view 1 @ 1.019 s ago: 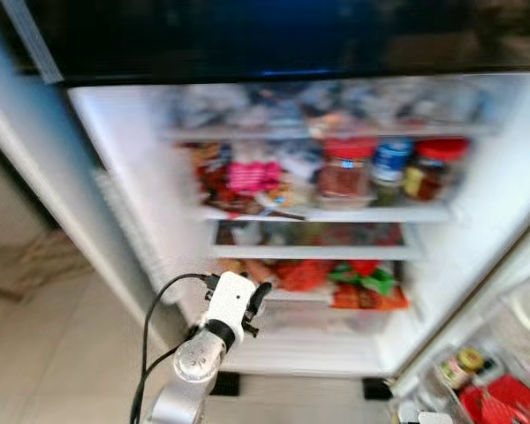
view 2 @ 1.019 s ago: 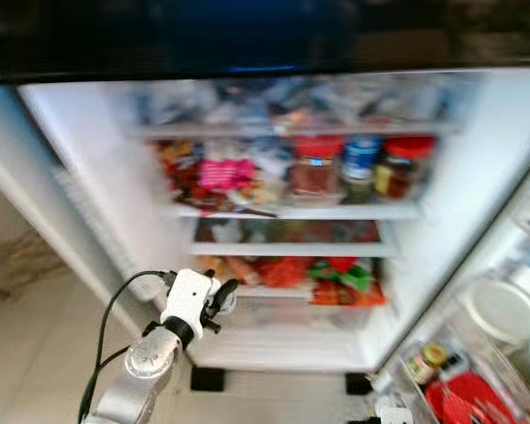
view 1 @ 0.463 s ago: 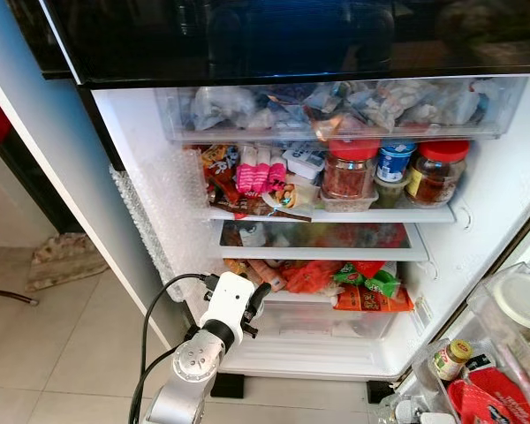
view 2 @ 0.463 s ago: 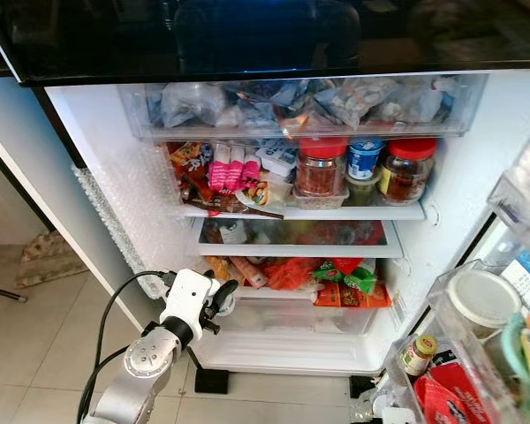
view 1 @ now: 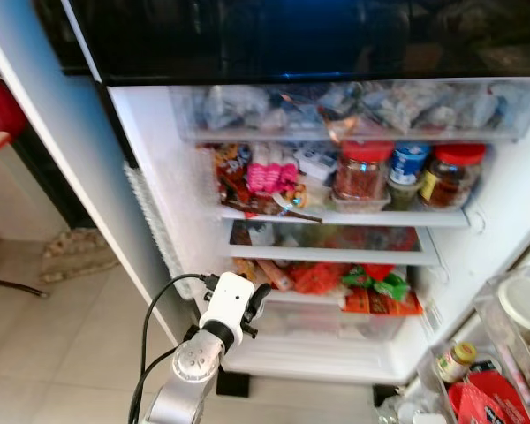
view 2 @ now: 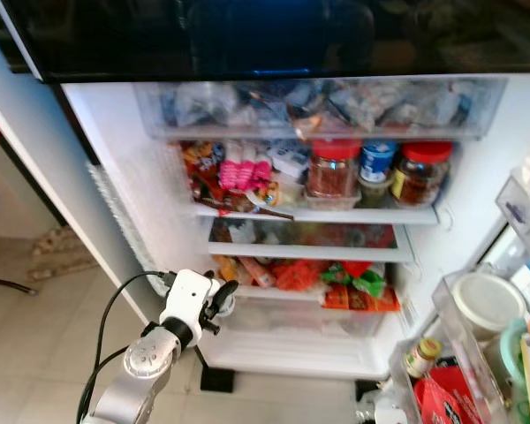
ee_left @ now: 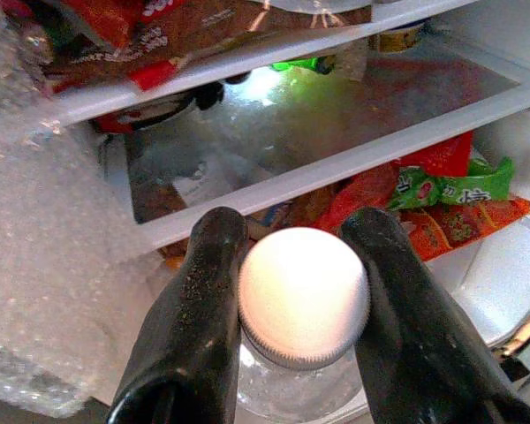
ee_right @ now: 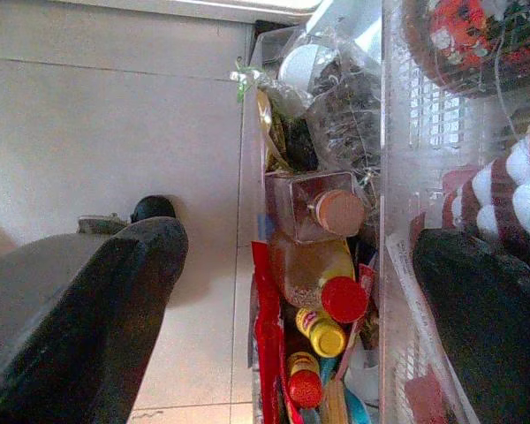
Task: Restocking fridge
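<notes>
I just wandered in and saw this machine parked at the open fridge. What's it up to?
It is restocking the fridge. The left gripper is shut on a clear jar with a white lid, held low in front of the packed shelves, near the red and green snack packets. The jar is not yet on a shelf. The right gripper hangs open beside the door bins, where small bottles stand.

Clear glass jar (ee_left: 291,389) (matt white ribbed lid (ee_left: 304,295)), glossy tiled floor (view 2: 35,327).
</notes>
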